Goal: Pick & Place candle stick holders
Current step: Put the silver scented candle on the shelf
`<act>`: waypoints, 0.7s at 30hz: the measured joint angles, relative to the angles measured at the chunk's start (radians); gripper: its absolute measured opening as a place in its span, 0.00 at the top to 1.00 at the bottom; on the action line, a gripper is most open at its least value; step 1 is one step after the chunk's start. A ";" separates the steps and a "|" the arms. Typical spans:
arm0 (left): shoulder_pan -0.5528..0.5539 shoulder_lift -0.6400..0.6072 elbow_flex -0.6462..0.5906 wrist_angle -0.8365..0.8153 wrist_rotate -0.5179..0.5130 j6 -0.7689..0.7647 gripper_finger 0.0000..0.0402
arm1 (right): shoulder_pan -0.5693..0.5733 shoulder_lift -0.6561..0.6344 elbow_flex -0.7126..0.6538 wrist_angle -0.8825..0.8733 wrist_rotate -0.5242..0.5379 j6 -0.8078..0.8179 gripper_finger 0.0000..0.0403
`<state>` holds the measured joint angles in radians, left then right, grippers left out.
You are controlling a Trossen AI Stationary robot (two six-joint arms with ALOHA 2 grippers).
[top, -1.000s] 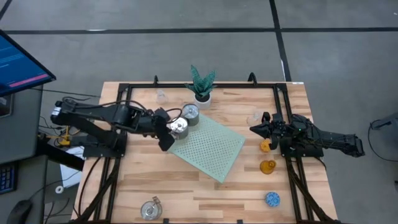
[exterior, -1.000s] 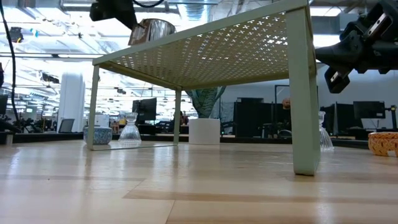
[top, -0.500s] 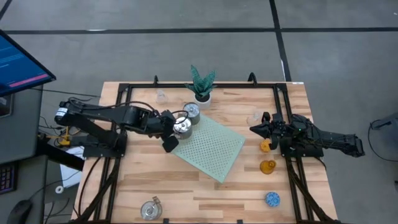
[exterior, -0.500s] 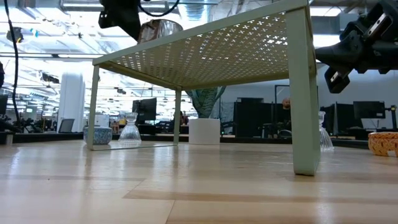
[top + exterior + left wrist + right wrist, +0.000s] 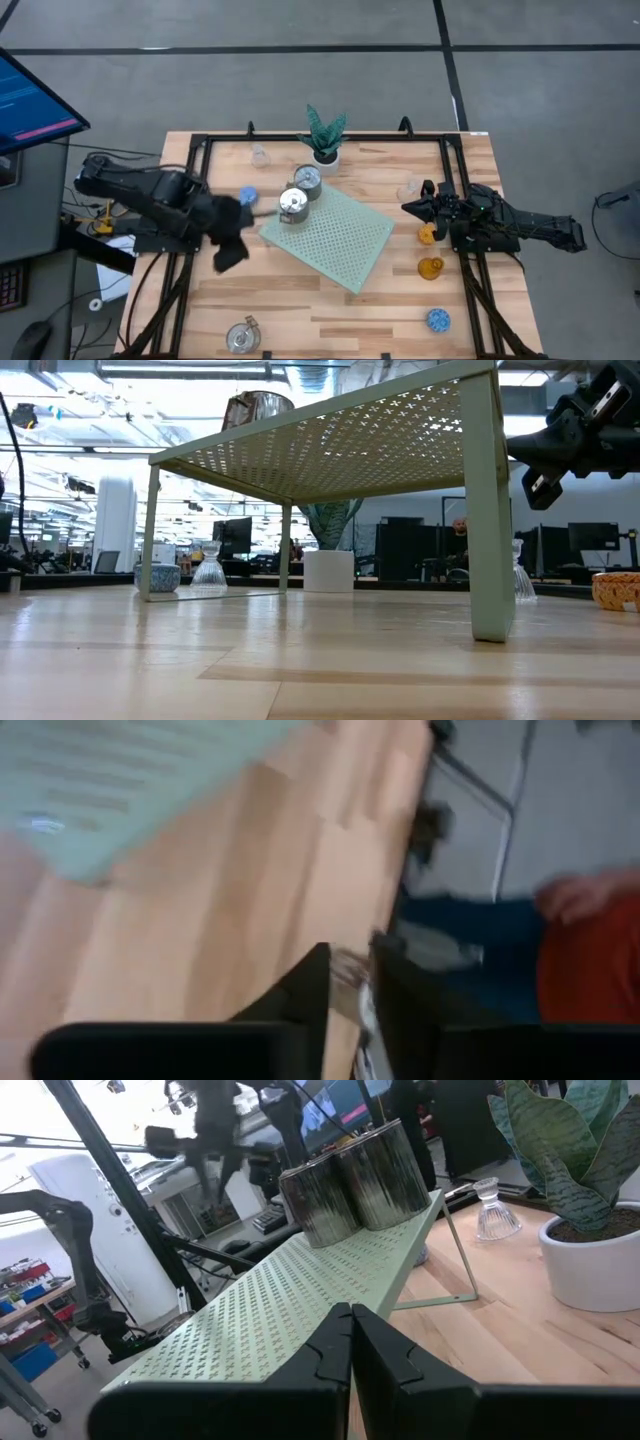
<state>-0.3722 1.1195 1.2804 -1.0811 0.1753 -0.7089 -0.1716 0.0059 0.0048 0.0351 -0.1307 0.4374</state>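
Two silver holders stand side by side on the far left corner of the pale green perforated mat: one nearer, one farther. Both show in the right wrist view. My left gripper is blurred, near the table's left side, clear of the mat, its fingers a narrow gap apart and empty. My right gripper hovers shut and empty at the right. Beside it stand an orange holder and an amber one.
The mat stands on legs above the table. A blue holder and a clear glass one stand left of it. A plant is at the back. Another clear holder, a blue one and one at front left stand around.
My left gripper carried the nearer silver holder a little toward the right onto the mat's corner, let it go there upright beside the other silver one, then drew back quickly toward the table's left and near edge.
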 joint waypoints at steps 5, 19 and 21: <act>-0.158 0.026 0.000 0.118 0.009 0.023 0.56 | 0.000 0.000 0.000 0.000 0.000 0.000 1.00; -0.436 0.270 0.000 0.248 0.009 0.158 0.01 | 0.000 0.000 0.000 0.000 0.000 0.000 1.00; -0.445 0.302 0.000 0.250 -0.003 0.179 0.01 | 0.000 0.000 0.000 0.000 0.000 0.000 1.00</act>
<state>-0.8169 1.4220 1.2800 -0.8314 0.1722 -0.5301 -0.1719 0.0059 0.0046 0.0351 -0.1307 0.4374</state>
